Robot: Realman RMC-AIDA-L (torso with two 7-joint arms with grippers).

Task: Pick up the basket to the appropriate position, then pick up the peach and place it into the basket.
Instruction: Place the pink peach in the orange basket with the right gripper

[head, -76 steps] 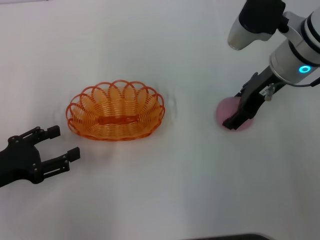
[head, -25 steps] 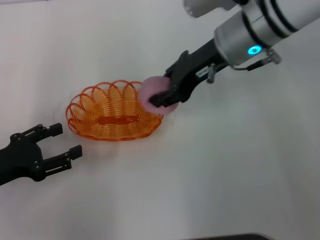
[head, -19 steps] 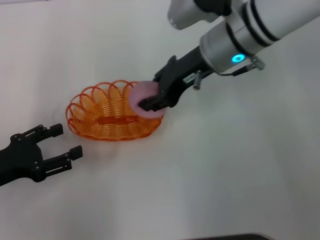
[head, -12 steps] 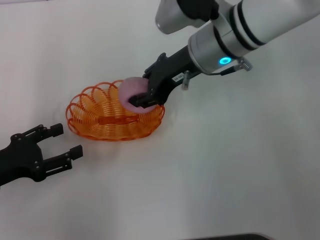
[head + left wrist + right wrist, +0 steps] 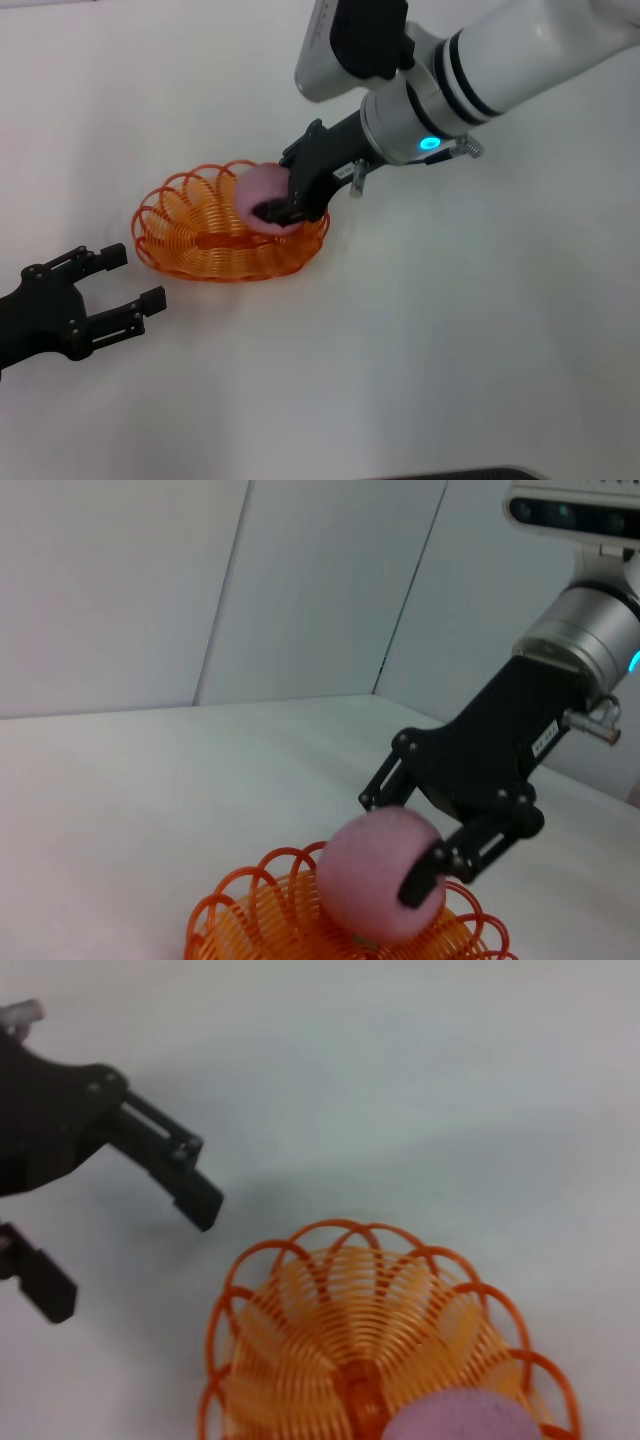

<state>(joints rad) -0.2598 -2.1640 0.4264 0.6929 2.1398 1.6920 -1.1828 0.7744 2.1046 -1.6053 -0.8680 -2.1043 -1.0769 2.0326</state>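
Right claw [image 5: 283, 205] is gripping the peach [image 5: 257, 193], hanging over the right end of the basket [image 5: 200, 235]; basket floor lying directly below. Left claw [image 5: 125, 290] is idling wide above the desk [image 5: 450, 330], nearby.

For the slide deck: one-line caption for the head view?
Right gripper holds the peach over the orange basket; left gripper hovers open beside it.

You've got the basket [image 5: 215, 232], oval orange looped wire w/ scalloped rim, sitting upright on the white bench [image 5: 420, 340]. The peach [image 5: 259, 193], round, pale pink, matte, is over the basket's right end, just above the rim.
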